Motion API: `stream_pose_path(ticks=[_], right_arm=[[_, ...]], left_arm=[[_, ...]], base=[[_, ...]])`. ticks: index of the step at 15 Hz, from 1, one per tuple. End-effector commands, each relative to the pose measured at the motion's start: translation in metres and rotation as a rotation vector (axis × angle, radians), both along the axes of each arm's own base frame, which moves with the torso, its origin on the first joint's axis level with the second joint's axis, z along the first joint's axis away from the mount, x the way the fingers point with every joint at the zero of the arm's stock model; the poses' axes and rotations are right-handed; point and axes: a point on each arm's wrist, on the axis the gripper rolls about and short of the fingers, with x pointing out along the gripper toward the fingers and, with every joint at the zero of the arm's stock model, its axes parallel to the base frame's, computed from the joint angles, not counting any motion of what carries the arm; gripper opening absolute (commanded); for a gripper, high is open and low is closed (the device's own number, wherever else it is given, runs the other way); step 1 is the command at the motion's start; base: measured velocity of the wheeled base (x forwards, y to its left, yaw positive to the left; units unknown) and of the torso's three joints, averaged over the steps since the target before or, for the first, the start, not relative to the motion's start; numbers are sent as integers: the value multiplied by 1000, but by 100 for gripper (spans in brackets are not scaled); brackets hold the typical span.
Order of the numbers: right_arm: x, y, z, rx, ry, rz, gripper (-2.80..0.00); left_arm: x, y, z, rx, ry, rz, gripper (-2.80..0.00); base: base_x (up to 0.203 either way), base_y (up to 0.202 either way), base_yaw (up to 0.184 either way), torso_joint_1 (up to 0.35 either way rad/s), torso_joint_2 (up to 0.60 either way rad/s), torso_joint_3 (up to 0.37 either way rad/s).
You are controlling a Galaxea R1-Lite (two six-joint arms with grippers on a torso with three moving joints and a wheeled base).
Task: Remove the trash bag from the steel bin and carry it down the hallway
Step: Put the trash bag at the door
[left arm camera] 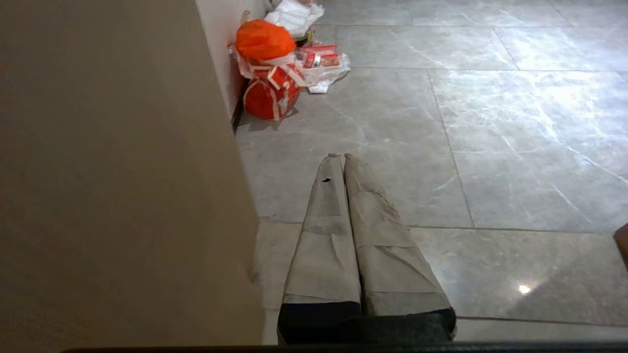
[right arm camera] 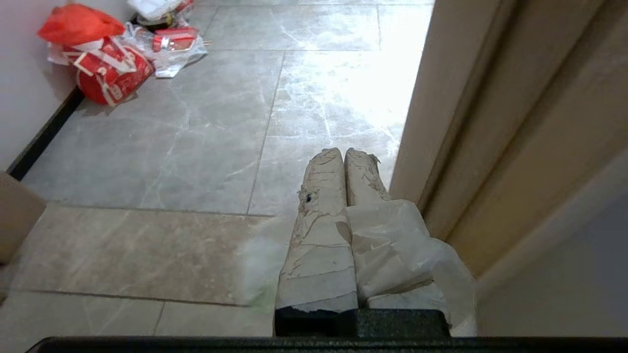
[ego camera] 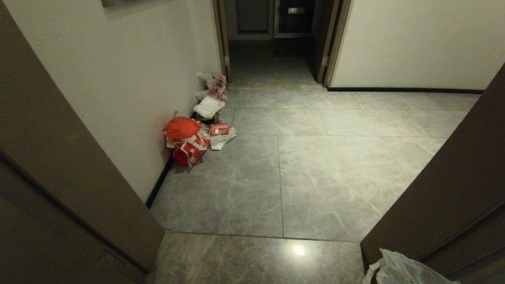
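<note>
Only a crumpled corner of the trash bag (ego camera: 398, 270) shows in the head view, cut off at the lower right edge by the door frame (ego camera: 446, 197) — neither arm appears there. The right wrist view shows more: the right tool (right arm camera: 343, 157), fingers pressed together, with thin plastic draped over one finger. The left tool (left arm camera: 342, 159) is closed on nothing. Ahead, the hallway (ego camera: 315, 157) floor holds a red bag (ego camera: 182, 128) against the wall.

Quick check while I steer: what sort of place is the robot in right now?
Most likely an indoor residential hallway, seen from a doorway: grey marbled floor tiles, cream walls with dark baseboard, dark brown door frames, and filled bags piled against the left wall.
</note>
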Motion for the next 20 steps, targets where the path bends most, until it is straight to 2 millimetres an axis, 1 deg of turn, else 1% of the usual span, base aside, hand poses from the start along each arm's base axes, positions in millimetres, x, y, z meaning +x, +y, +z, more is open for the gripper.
stream_pose_path(ticks=[1, 7, 20], right_arm=[[0, 0, 0, 0, 0, 0, -280], [0, 0, 0, 0, 0, 0, -280], [0, 0, 0, 0, -1, 0, -280]], left_arm=[[0, 0, 0, -1, 1, 2, -280], [0, 0, 0, -1, 1, 2, -280], [0, 0, 0, -1, 1, 2, -280]], base=[[0, 51, 11, -2, 3, -2], [14, 0, 0, 0, 1, 0], [191, 0, 1, 3, 1, 2]])
